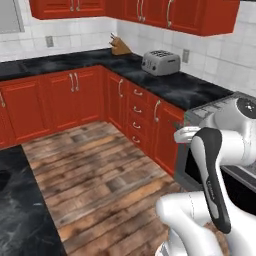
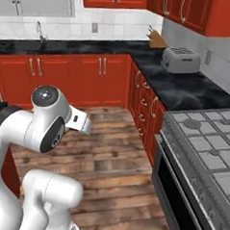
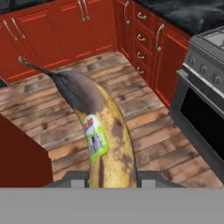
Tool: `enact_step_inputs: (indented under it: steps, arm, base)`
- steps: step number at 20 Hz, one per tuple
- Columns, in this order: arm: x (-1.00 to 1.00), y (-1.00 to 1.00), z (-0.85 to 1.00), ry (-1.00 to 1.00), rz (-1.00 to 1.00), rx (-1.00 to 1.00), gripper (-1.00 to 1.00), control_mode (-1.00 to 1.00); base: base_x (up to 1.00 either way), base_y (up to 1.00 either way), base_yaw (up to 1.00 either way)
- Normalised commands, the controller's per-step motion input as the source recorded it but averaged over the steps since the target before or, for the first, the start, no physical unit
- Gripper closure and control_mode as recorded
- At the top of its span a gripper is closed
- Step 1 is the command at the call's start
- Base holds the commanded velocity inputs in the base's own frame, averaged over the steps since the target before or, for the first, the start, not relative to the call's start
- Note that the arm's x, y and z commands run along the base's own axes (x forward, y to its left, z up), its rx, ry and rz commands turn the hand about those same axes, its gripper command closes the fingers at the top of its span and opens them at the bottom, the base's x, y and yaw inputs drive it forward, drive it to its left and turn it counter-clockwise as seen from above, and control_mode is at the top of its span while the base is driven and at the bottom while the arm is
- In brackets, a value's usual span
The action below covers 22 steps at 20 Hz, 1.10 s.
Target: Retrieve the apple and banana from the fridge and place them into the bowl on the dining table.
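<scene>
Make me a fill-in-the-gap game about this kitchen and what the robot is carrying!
1. The tool is shut on a ____.
2. The sticker on the fruit is mostly ____.
3. The silver toaster sits on the black ____.
4. The floor is made of ____ planks.

Missing words: banana; green; counter; wooden

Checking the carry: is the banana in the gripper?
Yes, in the hand view the banana rises from between the fingertips of the gripper, above the wood floor.

Glossy white rounded arm (image 1: 220, 190); dark joint bands.
</scene>
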Motion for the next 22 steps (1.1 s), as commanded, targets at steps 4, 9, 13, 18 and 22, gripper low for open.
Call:
enact_step_inputs:
  steps: [4,9,13,18,22]
  arm:
    - [0.00,0.00,0.00,0.00,0.00,0.00,1.00,1.00]
    - [0.00,0.00,0.00,0.00,0.00,0.00,1.00,1.00]
    - [0.00,0.00,0.00,0.00,0.00,0.00,1.00,1.00]
    - [0.00,0.00,0.00,0.00,0.00,0.00,1.00,1.00]
    - [0.00,0.00,0.00,0.00,0.00,0.00,1.00,1.00]
  base:
    - [1.00,0.12,0.46]
    - [1.00,0.10,0.44]
    - [1.00,0.01,0.47]
    - [1.00,0.00,0.46]
    - [1.00,-0.09,0.55]
